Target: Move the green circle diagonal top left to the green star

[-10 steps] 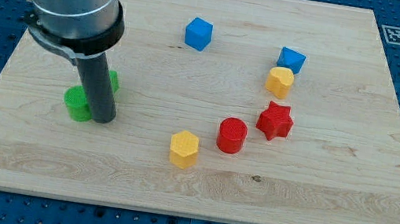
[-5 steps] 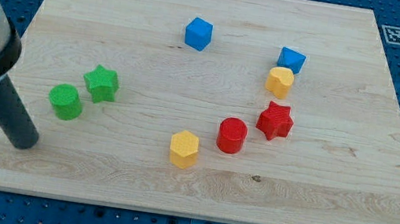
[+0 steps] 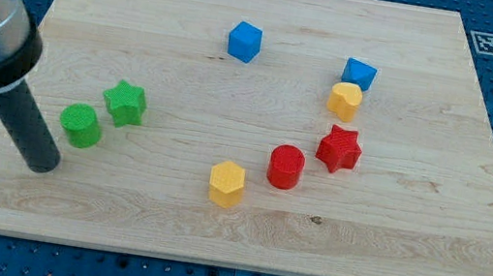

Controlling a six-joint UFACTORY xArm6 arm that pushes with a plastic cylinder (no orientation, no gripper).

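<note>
The green circle [image 3: 81, 125] lies on the wooden board [image 3: 242, 230] at the view's left. The green star [image 3: 124, 103] sits just to its upper right, nearly touching it. My tip [image 3: 41, 166] rests on the board below and to the left of the green circle, a short gap away from it. The rod slants up to the view's left into the arm's grey housing.
A blue cube [image 3: 244, 41] lies at the top middle. A blue block [image 3: 359, 74], yellow block [image 3: 344, 101], red star [image 3: 338, 149], red circle [image 3: 285, 166] and yellow hexagon [image 3: 227, 183] form an arc at the right.
My tip moved from beside the green blocks down-left, then slightly back right and up. The green circle has shifted left, and both green blocks are now uncovered.
</note>
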